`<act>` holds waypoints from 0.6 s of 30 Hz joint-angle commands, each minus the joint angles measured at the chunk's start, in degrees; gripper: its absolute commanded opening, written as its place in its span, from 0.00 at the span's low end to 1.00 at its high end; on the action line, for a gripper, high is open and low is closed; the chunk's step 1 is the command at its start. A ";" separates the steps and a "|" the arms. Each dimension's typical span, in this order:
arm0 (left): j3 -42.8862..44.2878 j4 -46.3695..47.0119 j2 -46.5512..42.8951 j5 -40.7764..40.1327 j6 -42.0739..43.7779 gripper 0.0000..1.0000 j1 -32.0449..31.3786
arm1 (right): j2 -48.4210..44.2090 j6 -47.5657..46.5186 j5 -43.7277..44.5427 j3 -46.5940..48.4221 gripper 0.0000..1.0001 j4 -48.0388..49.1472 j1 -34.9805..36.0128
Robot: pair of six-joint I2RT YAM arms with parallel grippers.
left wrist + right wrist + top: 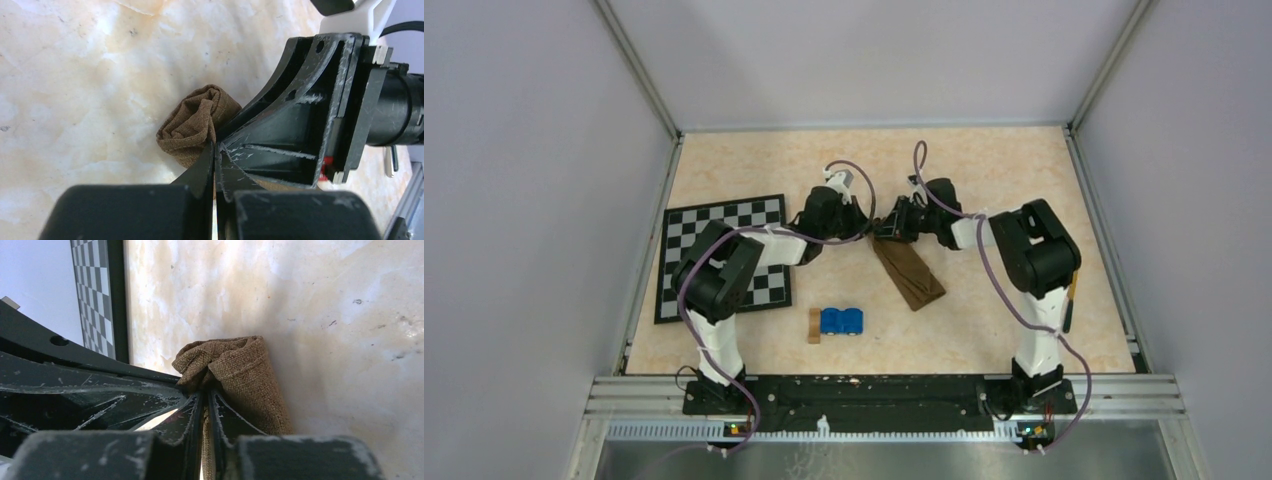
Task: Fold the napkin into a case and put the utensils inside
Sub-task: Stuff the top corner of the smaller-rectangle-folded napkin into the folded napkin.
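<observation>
The dark brown napkin (912,275) lies folded into a long narrow strip on the table, running from the centre toward the near right. Both grippers meet at its far end. My left gripper (865,232) is shut and pinches the bunched cloth end (192,125) at its fingertips (215,146). My right gripper (892,228) is slightly open at the same end (240,365), with cloth showing between its fingers (205,395). The end is slightly raised and rolled. A blue object (841,321) lies near the front centre; I cannot tell whether it is the utensils.
A black-and-white checkered mat (724,255) lies at the left, partly under my left arm. A small tan wooden block (814,325) lies against the blue object. Grey walls enclose the table on three sides.
</observation>
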 commanded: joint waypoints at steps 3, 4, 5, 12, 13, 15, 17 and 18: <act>-3.08 2.91 -3.26 3.51 -0.03 0.00 -1.20 | -11.05 -2.08 -4.62 -3.72 0.33 -1.18 -2.93; -3.09 2.62 -3.22 3.60 0.42 0.00 -1.21 | -12.36 -3.06 -4.81 -4.26 0.35 -2.35 -3.44; -2.99 2.28 -3.19 4.01 0.67 0.00 -1.19 | -13.35 -3.85 -4.53 -4.81 0.36 -3.18 -3.76; -2.22 1.34 -3.66 4.44 1.45 0.00 -1.33 | -11.54 -5.67 -3.62 -5.42 0.09 -3.63 -4.21; -2.22 1.17 -3.88 4.39 1.59 0.00 -1.29 | -11.10 -5.57 -3.24 -5.35 0.04 -3.43 -4.20; -2.26 0.92 -4.27 4.23 1.87 0.00 -1.31 | -10.33 -5.94 -1.86 -5.03 0.00 -3.95 -3.90; -2.28 0.65 -4.44 4.10 2.06 0.00 -1.29 | -9.44 -5.75 -1.97 -4.85 0.00 -3.43 -3.85; -2.28 0.61 -4.43 4.13 2.03 0.00 -1.35 | -8.91 -5.43 -2.21 -4.84 0.00 -2.91 -3.79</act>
